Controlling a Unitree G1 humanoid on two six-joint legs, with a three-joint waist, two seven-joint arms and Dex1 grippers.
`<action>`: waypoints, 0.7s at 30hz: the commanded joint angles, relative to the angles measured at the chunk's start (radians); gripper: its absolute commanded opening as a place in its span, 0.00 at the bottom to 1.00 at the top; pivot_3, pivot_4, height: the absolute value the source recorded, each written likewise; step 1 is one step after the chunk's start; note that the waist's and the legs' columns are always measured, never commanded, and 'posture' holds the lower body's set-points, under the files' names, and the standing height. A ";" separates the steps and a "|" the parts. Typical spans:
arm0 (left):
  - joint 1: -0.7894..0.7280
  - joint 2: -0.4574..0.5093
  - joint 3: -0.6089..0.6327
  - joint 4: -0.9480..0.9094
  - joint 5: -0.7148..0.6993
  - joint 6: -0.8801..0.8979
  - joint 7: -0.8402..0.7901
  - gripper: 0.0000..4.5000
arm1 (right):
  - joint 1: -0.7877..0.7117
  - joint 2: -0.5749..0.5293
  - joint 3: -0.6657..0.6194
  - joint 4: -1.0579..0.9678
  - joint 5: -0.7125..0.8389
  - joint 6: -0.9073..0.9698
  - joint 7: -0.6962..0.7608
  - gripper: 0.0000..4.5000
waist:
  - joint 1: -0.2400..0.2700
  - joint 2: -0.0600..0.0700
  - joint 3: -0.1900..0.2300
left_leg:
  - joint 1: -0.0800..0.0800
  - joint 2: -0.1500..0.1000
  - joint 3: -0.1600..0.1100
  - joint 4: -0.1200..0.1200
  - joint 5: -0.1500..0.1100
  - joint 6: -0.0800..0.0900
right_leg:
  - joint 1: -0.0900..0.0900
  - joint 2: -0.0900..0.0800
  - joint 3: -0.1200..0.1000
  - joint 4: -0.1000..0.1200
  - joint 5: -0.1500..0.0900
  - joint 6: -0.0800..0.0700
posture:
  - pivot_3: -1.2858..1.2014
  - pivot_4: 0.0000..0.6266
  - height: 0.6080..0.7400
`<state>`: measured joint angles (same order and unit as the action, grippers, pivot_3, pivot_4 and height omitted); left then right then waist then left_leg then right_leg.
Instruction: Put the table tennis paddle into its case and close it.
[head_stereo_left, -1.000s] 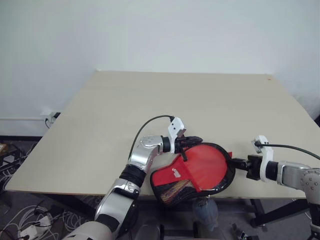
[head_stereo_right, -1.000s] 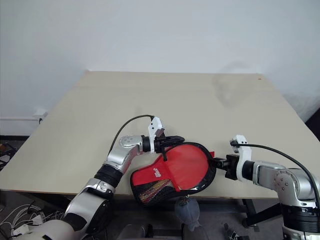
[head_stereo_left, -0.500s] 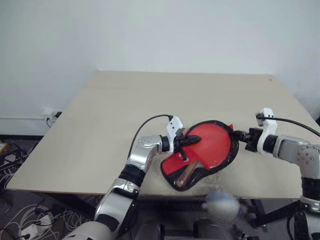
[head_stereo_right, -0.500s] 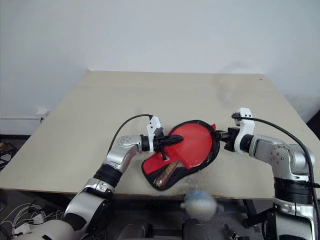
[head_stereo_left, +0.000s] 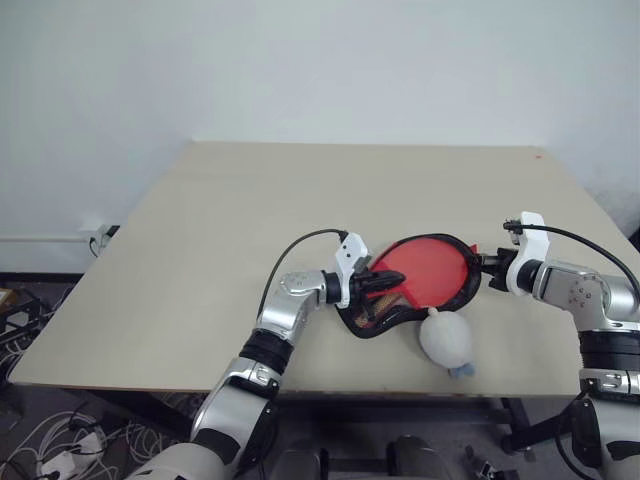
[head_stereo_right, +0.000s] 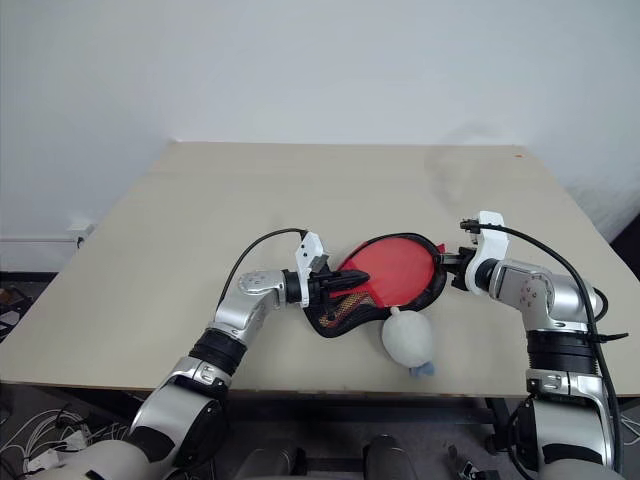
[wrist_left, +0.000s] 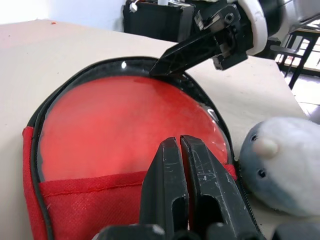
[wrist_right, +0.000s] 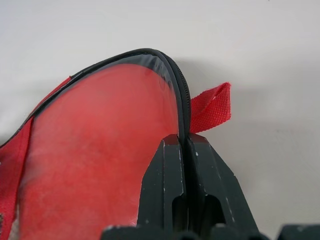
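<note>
White soft lump (head_stereo_left: 447, 340) now lies touching case (head_stereo_left: 425, 272).

We see case (wrist_left: 125, 135) w/ glossy clear plastic window, matt red cloth panel, black piping, red fabric tab (wrist_right: 210, 107), soft fuzzy white lump (head_stereo_left: 447, 340), smooth matt wood-look table (head_stereo_left: 300, 200)

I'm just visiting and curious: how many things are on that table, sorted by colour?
Red and black: 1, the case, held at one end by the right gripper
White: 1, the soft lump
Total: 2
</note>
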<state>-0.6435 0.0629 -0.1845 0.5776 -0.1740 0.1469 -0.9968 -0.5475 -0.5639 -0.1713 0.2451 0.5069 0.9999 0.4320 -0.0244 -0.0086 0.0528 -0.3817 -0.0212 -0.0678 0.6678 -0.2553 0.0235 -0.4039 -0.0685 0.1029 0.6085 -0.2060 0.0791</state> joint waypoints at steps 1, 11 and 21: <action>-0.010 0.001 0.003 -0.049 -0.011 -0.002 0.000 0.00 | -0.016 -0.002 0.003 0.017 -0.045 -0.054 -0.003 0.01 | 0.000 0.000 0.000 | 0.000 0.000 0.000 0.000 0.000 0.000 | 0.000 0.000 0.000 0.000 0.000 0.000 | 0.52 0.00 1.00; -0.014 -0.003 0.001 -0.049 -0.011 -0.001 -0.004 0.00 | 0.016 -0.034 0.073 0.031 -0.165 -0.144 0.022 0.06 | 0.000 0.001 0.000 | 0.000 0.000 0.001 0.000 0.000 0.000 | 0.000 0.000 0.001 0.000 0.000 0.000 | 0.52 0.00 1.00; -0.015 -0.006 -0.003 -0.046 -0.008 -0.003 -0.005 0.00 | 0.023 -0.035 0.077 0.030 -0.197 -0.156 0.063 0.60 | 0.000 0.001 0.000 | 0.001 0.000 0.001 0.001 0.000 0.000 | 0.001 0.000 0.001 0.001 0.000 0.000 | 0.52 0.00 1.00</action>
<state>-0.6399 0.0597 -0.1863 0.5655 -0.1739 0.1493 -0.9988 -0.5057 -0.5808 -0.0817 0.2973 0.3182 0.8648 0.4859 -0.0244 -0.0078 0.0525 -0.3803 -0.0215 -0.0670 0.6685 -0.2551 0.0236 -0.4025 -0.0683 0.1042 0.6091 -0.2058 0.0789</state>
